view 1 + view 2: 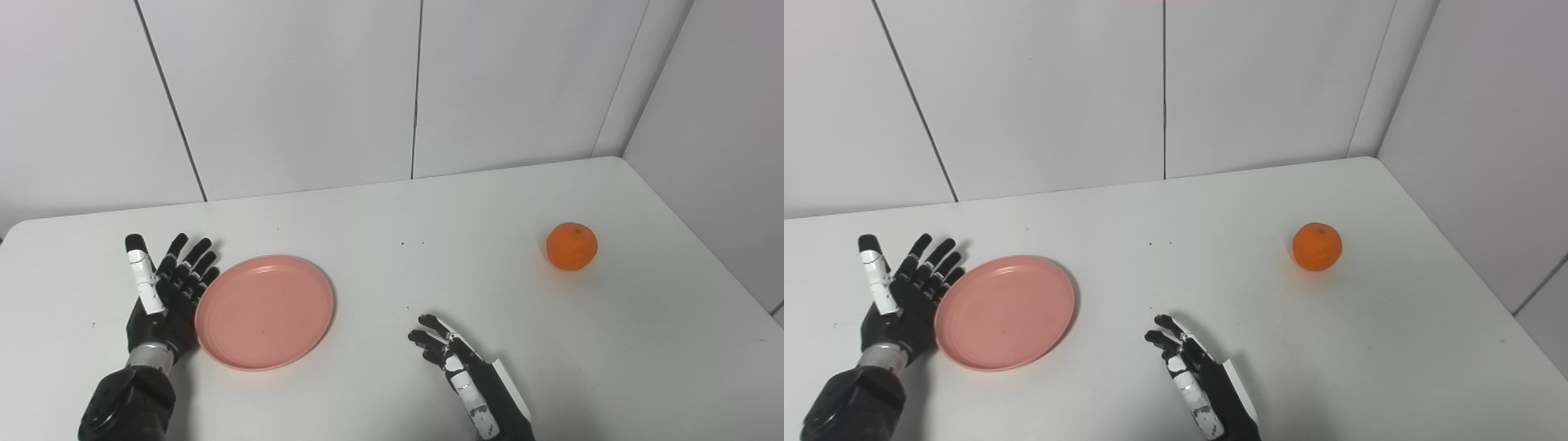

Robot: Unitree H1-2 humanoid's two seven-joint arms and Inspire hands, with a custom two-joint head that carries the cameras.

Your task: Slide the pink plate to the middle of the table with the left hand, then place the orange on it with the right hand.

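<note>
On matte white table (380, 288), round smooth pink plate (264, 311), dimpled orange (571, 245)

Both views look down and forward from the robot's head onto the white tabletop (392, 275), facing the white panelled wall (294, 92) and its right-hand corner, with the arms entering at the bottom edge. The right eye view sits slightly further right, so everything lies a little leftward in it. Both share the round pink plastic plate (1004, 312), the round orange fruit (1317, 246) and both hands.
</note>
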